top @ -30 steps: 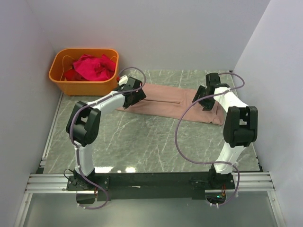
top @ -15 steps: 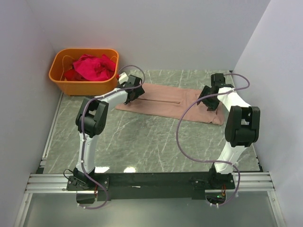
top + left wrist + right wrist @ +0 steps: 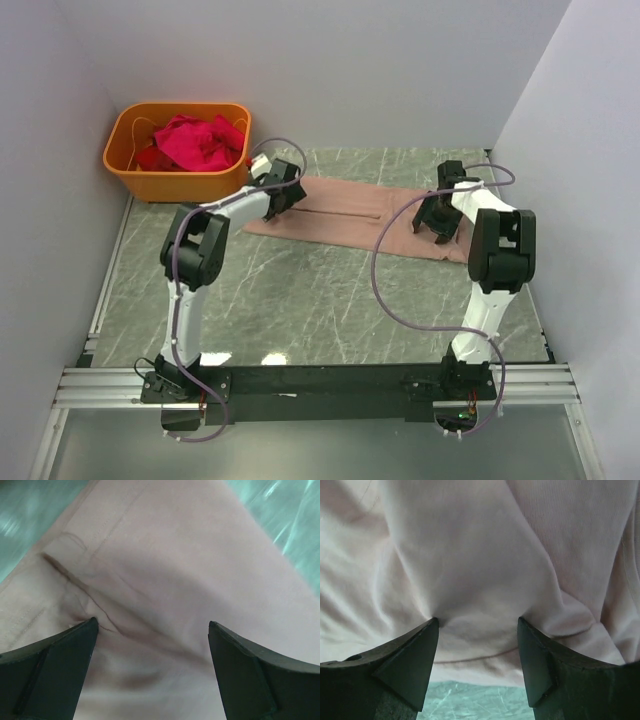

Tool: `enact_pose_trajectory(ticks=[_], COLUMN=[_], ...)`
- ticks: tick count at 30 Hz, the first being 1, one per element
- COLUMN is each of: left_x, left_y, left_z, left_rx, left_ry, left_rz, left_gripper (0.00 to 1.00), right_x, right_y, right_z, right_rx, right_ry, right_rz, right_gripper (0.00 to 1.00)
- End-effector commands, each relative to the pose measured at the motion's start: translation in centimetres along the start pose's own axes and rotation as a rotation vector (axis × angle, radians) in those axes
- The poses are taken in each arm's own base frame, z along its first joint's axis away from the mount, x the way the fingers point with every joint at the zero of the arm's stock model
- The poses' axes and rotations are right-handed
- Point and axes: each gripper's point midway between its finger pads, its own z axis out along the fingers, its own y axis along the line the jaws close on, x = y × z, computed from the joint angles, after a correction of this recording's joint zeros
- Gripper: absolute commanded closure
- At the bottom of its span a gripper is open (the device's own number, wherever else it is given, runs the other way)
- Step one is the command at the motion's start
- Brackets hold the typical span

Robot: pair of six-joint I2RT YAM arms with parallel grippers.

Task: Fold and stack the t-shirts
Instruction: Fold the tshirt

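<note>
A dusty pink-tan t-shirt (image 3: 350, 215) lies folded into a long strip across the back of the table. My left gripper (image 3: 281, 195) is open, its fingertips pressed down on the strip's left end (image 3: 165, 580), with cloth bunched between them. My right gripper (image 3: 437, 218) is open, its fingertips pressing on the strip's right end (image 3: 470, 555) near the cloth's edge. Neither jaw has closed on the cloth. Magenta and red t-shirts (image 3: 195, 141) lie crumpled in the orange tub. No print shows on the pink shirt.
The orange plastic tub (image 3: 135, 178) stands at the back left corner against the wall. White walls close in the left, back and right. The green marble table (image 3: 300, 300) spreads in front of the shirt. A black rail (image 3: 320, 382) runs along the near edge.
Both grippers have come down onto the ends of the pink shirt. The left came down onto the left end; the right dropped onto the right end. The shirt has barely shifted.
</note>
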Motion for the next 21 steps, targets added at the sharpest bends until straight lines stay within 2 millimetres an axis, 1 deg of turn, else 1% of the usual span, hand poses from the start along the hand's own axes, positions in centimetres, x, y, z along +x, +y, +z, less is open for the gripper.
enact_pose_trajectory(ticks=[1,2,3,4,5,6,7,8,9,10,11,12,13,14,15,16,17,18,19,20,21], left_x=[7.2,8.2,9.6,11.8,13.3,16.5,18.5,20.2,22.5,24.7,25.7,26.4,26.5,26.3,25.6,24.9,24.3,23.4,22.7,22.0,21.2], left_y=[6.4,7.2,8.2,9.3,9.8,11.5,10.7,10.9,12.2,10.6,10.5,10.5,9.6,9.0,7.5,6.8,6.7,5.6,5.3,5.3,4.9], left_z=[-5.7,-7.0,-8.5,-11.0,-12.5,-14.4,-17.1,-18.6,-20.5,-24.0,-25.7,-27.0,-29.1,-29.8,-30.7,-31.5,-31.8,-32.4,-33.0,-33.0,-33.3], left_rx=[-0.160,-0.171,-0.181,-0.177,-0.168,-0.167,-0.093,-0.055,-0.035,0.097,0.143,0.169,0.235,0.263,0.315,0.344,0.337,0.371,0.391,0.384,0.407], left_ry=[0.239,0.260,0.307,0.357,0.396,0.510,0.569,0.636,0.737,0.862,0.914,0.942,0.952,0.942,0.919,0.896,0.869,0.835,0.808,0.779,0.751], left_rz=[0.084,0.098,0.118,0.147,0.165,0.183,0.217,0.237,0.259,0.268,0.280,0.291,0.323,0.338,0.363,0.386,0.410,0.437,0.447,0.453,0.452], left_gripper=[0.01,0.01,0.01,0.01,0.00,0.01,0.00,0.00,0.01,0.01,0.01,0.01,0.00,0.00,0.01,0.01,0.01,0.00,0.01,0.01,0.01], right_x=[-1.5,-1.7,-2.1,-2.3,-3.0,-2.5,-2.7,-3.3,-2.5,-2.5,-3.1,-2.6,-1.7,-2.1,-2.1,-1.6,-2.2,-2.4,-2.5,-2.5,-2.8], right_y=[0.5,0.6,1.7,2.2,3.3,4.5,5.1,6.9,8.3,9.5,11.2,12.6,14.5,16.1,16.9,18.4,19.2,20.0,20.6,21.0,21.4], right_z=[-0.1,0.0,0.2,0.4,0.6,0.7,0.8,1.2,1.2,1.2,1.4,1.2,1.1,0.6,0.3,-0.2,-1.3,-2.1,-2.9,-4.4,-5.2], right_rx=[0.011,0.012,-0.025,-0.042,-0.068,-0.096,-0.107,-0.123,-0.129,-0.150,-0.176,-0.202,-0.235,-0.256,-0.264,-0.279,-0.292,-0.312,-0.330,-0.352,-0.368], right_ry=[-0.005,-0.006,0.003,0.010,0.009,0.037,0.046,0.041,0.057,0.059,0.044,0.046,0.052,0.025,0.014,-0.003,-0.036,-0.060,-0.077,-0.098,-0.127], right_rz=[-0.003,-0.008,-0.018,-0.033,-0.070,-0.106,-0.128,-0.178,-0.228,-0.267,-0.326,-0.374,-0.426,-0.467,-0.491,-0.521,-0.530,-0.536,-0.533,-0.521,-0.511], right_gripper=[0.29,0.29,0.29,0.29,0.29,0.29,0.29,0.29,0.29,0.29,0.29,0.29,0.29,0.29,0.29,0.29,0.29,0.29,0.29,0.29,0.29])
